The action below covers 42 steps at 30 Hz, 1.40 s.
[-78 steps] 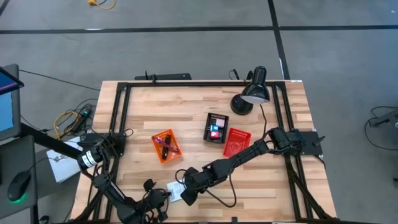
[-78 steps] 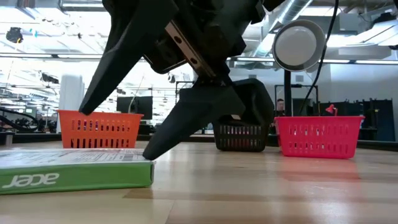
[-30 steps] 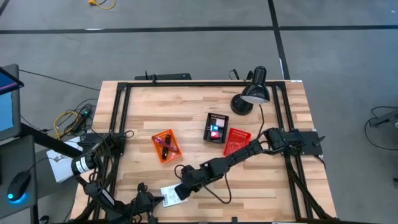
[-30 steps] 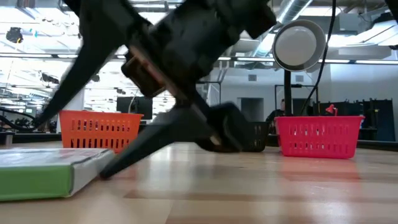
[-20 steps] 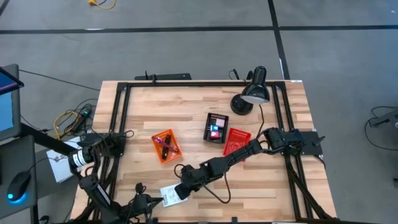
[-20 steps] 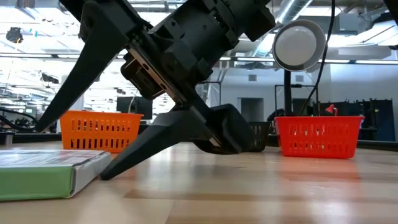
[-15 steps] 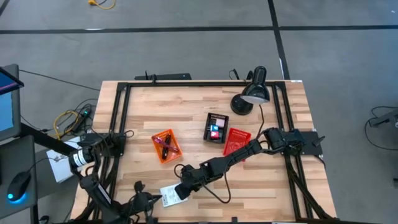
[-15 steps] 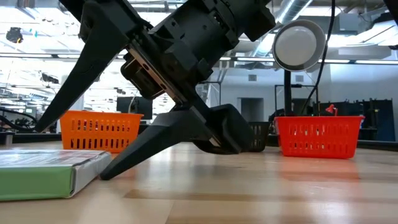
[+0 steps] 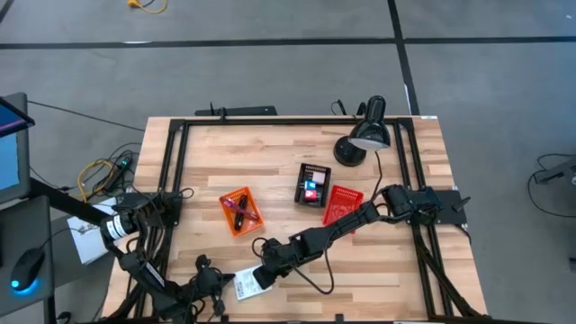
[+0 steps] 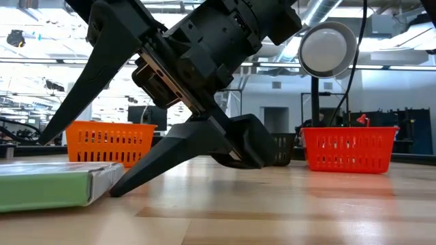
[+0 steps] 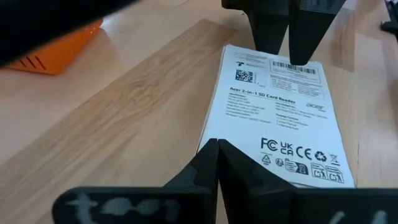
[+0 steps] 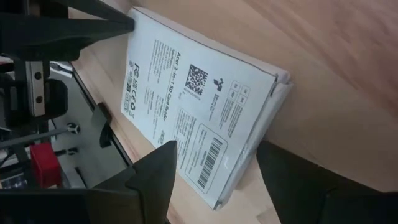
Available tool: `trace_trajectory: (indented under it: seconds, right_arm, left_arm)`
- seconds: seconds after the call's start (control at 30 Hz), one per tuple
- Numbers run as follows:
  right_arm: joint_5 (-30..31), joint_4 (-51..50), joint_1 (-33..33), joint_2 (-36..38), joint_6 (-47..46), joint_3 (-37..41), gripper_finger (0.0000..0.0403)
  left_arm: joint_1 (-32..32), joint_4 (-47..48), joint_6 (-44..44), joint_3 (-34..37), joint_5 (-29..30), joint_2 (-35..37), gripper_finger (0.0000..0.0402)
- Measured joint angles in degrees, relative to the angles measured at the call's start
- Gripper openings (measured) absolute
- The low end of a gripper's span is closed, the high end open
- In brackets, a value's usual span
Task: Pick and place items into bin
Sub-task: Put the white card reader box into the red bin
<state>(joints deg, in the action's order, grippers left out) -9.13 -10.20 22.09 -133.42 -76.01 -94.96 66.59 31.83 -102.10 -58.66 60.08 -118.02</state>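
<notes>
I read the white box [image 9: 245, 285] lying flat between both tools: right tool [image 12: 214, 177] open, straddling one short end; left tool [image 11: 219, 163] closed (tips at opposite end).

I count three baskets on the tabletop [image 9: 198, 171] — one orange basket [image 9: 241, 212], one black basket [image 9: 312, 184] and one red basket [image 9: 341, 205]. There is one white packet [image 9: 245, 285] lying flat near the front edge, and one black desk lamp [image 9: 362, 139] at the back. Two arms are in view, so two end effectors — the left end effector [image 9: 223, 283] and the right end effector [image 9: 261, 279]. The small things inside the baskets are too small for me to count.
</notes>
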Motion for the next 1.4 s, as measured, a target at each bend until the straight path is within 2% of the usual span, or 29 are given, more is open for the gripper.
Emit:
trace_trajectory:
  seconds: [0.7, 1.1, 1.4]
  right_arm:
    - [-2.0, 5.3, 3.06, -0.38, -1.74, 0.2, 0.0224]
    - [-1.53, 6.96, 6.16, -0.44, -10.69, 0.09, 0.0224]
    - [-2.26, 11.93, 5.28, -3.35, -16.55, -0.15, 0.0223]
  left_arm:
    - [0.2, -5.86, 0.81, 2.31, 0.66, -0.02, 0.0]
    - [0.22, -6.02, 0.86, 2.31, 0.69, -0.11, 0.0]
    - [0.37, -6.14, 0.76, 2.33, 1.09, -0.16, 0.0]
